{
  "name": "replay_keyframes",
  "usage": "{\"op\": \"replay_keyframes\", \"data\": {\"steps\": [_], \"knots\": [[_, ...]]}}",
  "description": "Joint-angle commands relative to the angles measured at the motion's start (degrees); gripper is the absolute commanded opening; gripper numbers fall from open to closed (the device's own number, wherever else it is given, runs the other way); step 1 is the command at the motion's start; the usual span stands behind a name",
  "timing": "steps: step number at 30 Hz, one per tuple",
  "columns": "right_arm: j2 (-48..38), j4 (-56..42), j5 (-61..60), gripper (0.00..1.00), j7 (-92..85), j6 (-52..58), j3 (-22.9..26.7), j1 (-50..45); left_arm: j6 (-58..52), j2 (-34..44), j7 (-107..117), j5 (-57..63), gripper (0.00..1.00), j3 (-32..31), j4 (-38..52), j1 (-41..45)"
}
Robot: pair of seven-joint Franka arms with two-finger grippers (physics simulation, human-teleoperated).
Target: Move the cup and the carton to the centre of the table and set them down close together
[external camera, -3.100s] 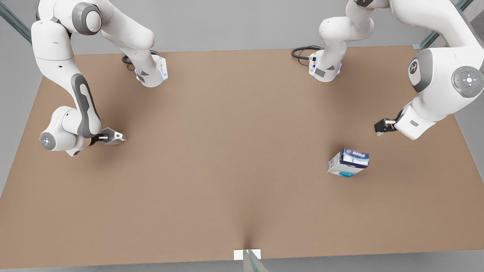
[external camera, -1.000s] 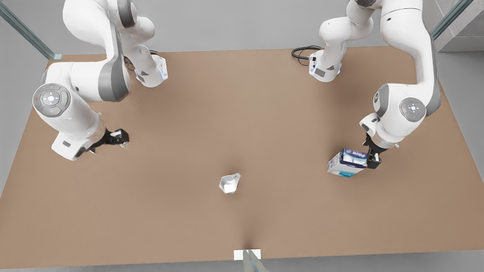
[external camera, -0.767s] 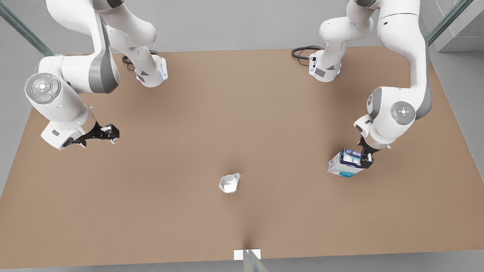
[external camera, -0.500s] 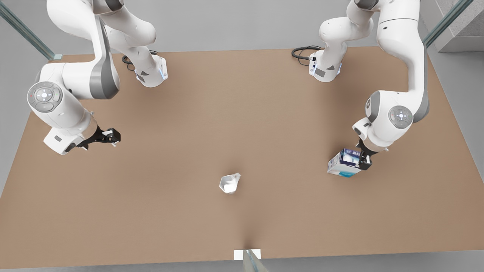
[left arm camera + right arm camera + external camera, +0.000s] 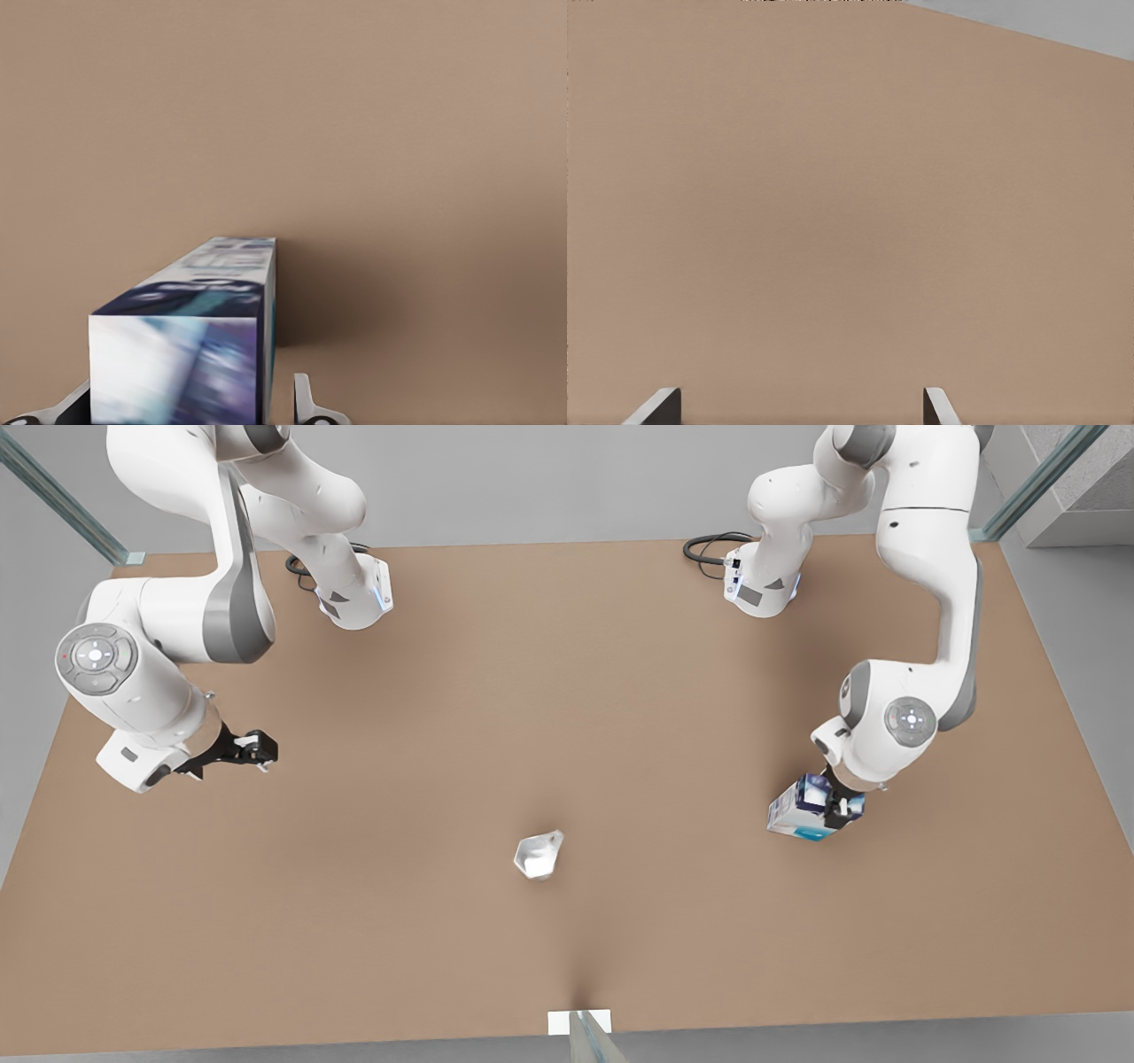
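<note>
The carton (image 5: 802, 815) stands on the table (image 5: 567, 691) at the front view's right. Its dark blue top and white sides fill the foreground of the left wrist view as the carton (image 5: 190, 341). My left gripper (image 5: 840, 804) is down at the carton's top end, open. In the left wrist view the left gripper (image 5: 193, 382) has one finger on each side of the box and a gap shows at one side. The cup (image 5: 538, 855) rests near the table's middle, apart from both grippers, whitish inside showing. My right gripper (image 5: 259, 747) waits open at the front view's left, over bare table (image 5: 850, 195).
Two arm bases (image 5: 354, 598) (image 5: 760, 584) with black cables stand along the far edge. A small white marker (image 5: 578, 1021) sits at the near edge. Brown tabletop stretches between the cup and the carton.
The cup, held at the front view's left 3.1 s ago, now lies near the middle. My left gripper has come down over the carton's top. The right gripper has drawn back slightly.
</note>
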State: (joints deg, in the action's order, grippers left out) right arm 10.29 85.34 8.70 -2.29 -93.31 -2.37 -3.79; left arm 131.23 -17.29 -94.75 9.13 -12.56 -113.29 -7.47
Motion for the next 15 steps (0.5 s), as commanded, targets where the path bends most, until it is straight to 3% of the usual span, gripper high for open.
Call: {"op": "replay_keyframes", "data": {"steps": [1, 2, 3, 4, 15], "knots": [[0.0, 0.0, 0.0, 1.0, 0.0, -0.03, 0.0, 0.01, 0.08, -0.11, 0.0, 0.28, 0.99, 0.08, 0.0, 0.0], [0.0, 0.0, 0.0, 1.0, 0.0, -0.03, 0.0, 0.01, 0.35, -0.02, 0.0, 0.63, 0.84, 0.0, 0.0, 0.0], [0.0, 0.0, 0.0, 1.0, 0.0, 0.06, 0.0, 0.01, 0.43, -0.02, 0.0, 0.63, 0.57, 0.0, 0.0, 0.17], [0.0, 0.0, 0.0, 1.0, 0.0, -0.03, 0.0, 0.01, 0.43, -0.02, 0.0, 0.63, 0.52, 0.0, 0.0, 0.17], [0.0, -0.09, 0.0, 1.0, 0.0, 0.06, 0.0, 0.01, -1.59, 1.91, -0.09, 0.63, 0.47, 0.0, 0.0, 0.44]]}}
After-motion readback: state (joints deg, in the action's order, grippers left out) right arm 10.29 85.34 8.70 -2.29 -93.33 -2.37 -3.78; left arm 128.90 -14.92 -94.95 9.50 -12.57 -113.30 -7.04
